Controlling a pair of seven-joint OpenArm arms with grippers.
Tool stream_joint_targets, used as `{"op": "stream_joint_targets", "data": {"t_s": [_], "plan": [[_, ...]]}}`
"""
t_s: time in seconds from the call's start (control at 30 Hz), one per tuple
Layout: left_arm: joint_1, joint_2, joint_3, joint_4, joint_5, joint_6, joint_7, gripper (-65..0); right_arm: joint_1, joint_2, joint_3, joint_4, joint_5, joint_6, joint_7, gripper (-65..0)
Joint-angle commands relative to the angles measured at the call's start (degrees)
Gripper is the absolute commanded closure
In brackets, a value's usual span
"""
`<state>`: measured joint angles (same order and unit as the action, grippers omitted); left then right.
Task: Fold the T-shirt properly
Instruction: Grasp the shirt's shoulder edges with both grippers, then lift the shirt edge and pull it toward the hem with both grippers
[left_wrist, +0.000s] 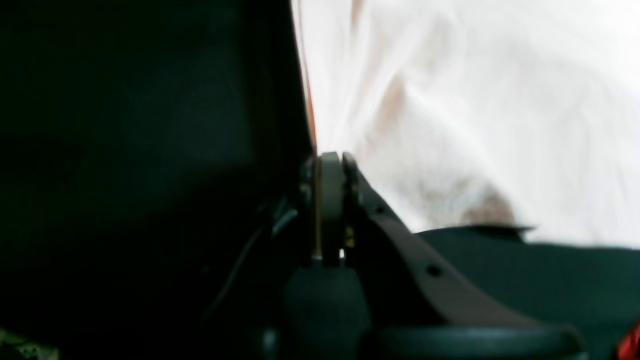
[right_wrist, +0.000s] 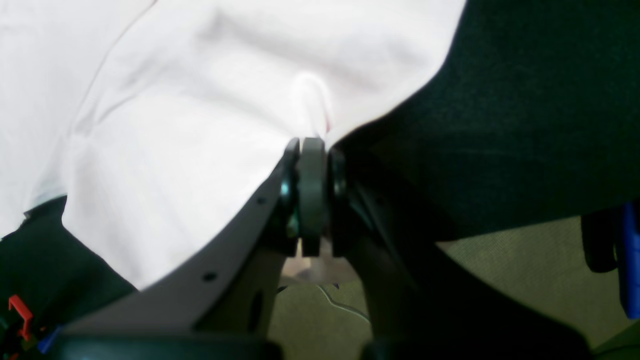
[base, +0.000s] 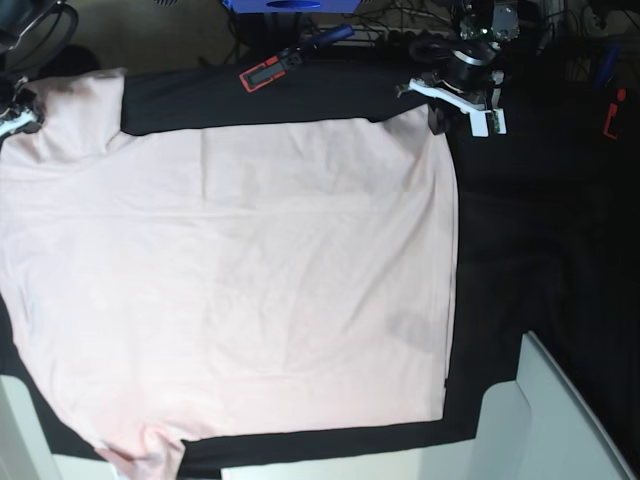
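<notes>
Grasp step: left gripper (base: 438, 122) pinches the T-shirt (base: 250, 280) corner, right gripper (right_wrist: 312, 145) pinches its far edge; shirt lies flat on black cloth (base: 540, 250) between them. Next probably lift together, fold across.

From my overhead feed I see the T-shirt (base: 230, 290) spread flat, plain side up, over most of the black cloth (base: 540, 260) covering the worktop. My left pincer (base: 437, 122) sits at the shirt's far right corner, where the fabric puckers up slightly; its jaws look closed on the T-shirt. At the far left edge my right pincer (base: 15, 115) touches the shirt's other corner, mostly cut off by the frame. A red-and-black tool (base: 268, 70) lies beyond the shirt.
</notes>
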<state>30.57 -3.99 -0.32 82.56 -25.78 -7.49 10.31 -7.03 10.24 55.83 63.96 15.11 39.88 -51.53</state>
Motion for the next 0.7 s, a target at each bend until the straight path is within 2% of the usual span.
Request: {"op": "stream_joint_targets", "data": {"t_s": [0.0,0.17,0.3,0.43,0.67], "plan": [[0.9,0.0,-0.9,2.1,-0.2,0.0,-0.5,0.0,-0.4,0.2,-0.2,0.1,-1.5,0.1,-2.8,0.0],[2.4,0.3,-4.6,5.7,-0.1,0.0,-0.3,0.0,-1.5,0.4,-0.1,0.6,-1.4,0.1,-2.8,0.0],[3.1,0.0,-6.3,6.2,0.2,0.0,-0.3,0.0,-3.7,0.2,-0.2,8.1,-1.4,0.1,-2.9,0.0],[4.2,-0.1,-6.7,6.4,0.2,0.0,-0.3,0.0,-5.6,-0.1,-0.2,14.1,-1.3,0.1,-3.4,0.0],[6.7,0.0,-6.5,10.1,0.2,0.0,-0.3,0.0,-8.1,-0.2,-0.1,17.0,-1.3,0.1,-6.4,0.0]]}}
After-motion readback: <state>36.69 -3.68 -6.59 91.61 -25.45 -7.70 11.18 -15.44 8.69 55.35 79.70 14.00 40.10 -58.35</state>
